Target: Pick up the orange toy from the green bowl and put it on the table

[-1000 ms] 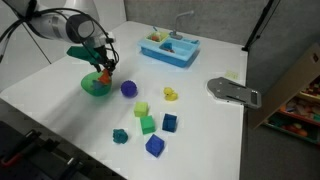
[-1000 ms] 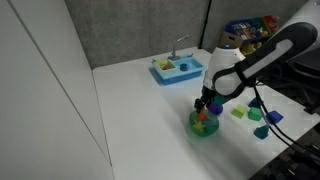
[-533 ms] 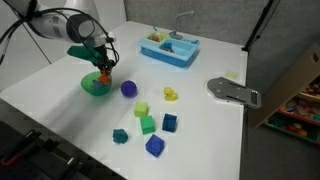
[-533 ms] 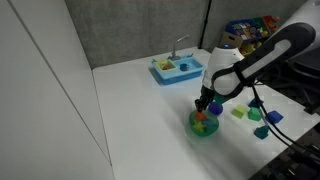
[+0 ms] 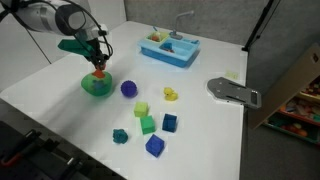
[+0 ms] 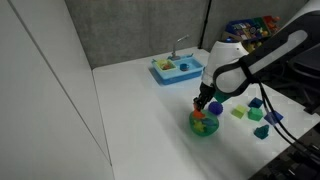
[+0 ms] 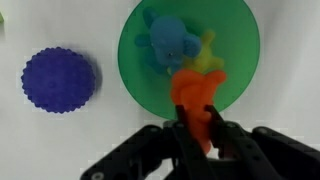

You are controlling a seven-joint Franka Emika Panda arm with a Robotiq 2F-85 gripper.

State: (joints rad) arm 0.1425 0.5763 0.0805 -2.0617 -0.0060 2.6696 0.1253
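Gripper (image 5: 98, 64) hangs over green bowl (image 5: 90, 88), near one end of the white table (image 5: 205, 130). Claw pinched on the orange toy (image 7: 198, 100), a finger (image 7: 170, 140) on either side of it. In an exterior view the toy (image 5: 99, 72) sits upright, long axis near vertical, lower end pointing down into the bowl; cannot tell if it clears the rim. A blue toy (image 7: 165, 45) and a yellow piece (image 7: 206, 55) lie in the bowl. Purple ball (image 7: 60, 80) sits on the table just beside the bowl.
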